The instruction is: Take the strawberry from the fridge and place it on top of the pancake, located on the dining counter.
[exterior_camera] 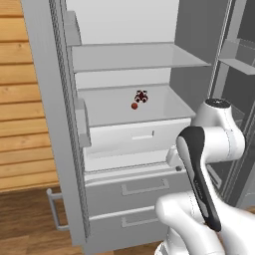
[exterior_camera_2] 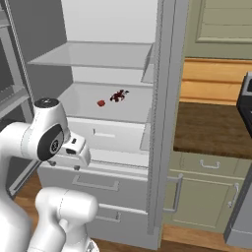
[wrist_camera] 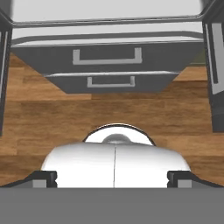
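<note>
So in the left base view the fridge [exterior_camera: 124,149] stands open, and the strawberry [exterior_camera: 134,106] is a tiny red blob on the white middle shelf [exterior_camera: 164,107], just beside a dark red-and-white cluster [exterior_camera: 141,96] I can't identify. My guess is it's light, soft and easy to bruise, probably a bit slick too, so I'd pinch it gently across its widest part from above rather than squeeze hard, and it may roll when touched. The arm's gripper sits low in front of the drawers, well short of that shelf. The right base view gives the other side: the strawberry [exterior_camera_2: 101,103] is clearly apart from the cluster [exterior_camera_2: 118,95], plus there's a dark brown bench [exterior_camera_2: 211,130] to the right of the fridge door that the left camera never catches. The hand view points down at the wooden floor [wrist_camera: 52,118] and the two grey drawers [wrist_camera: 107,57], no fruit there; the tool [wrist_camera: 113,178] has its fingertips [wrist_camera: 42,179] spread wide, holding nothing.
</note>
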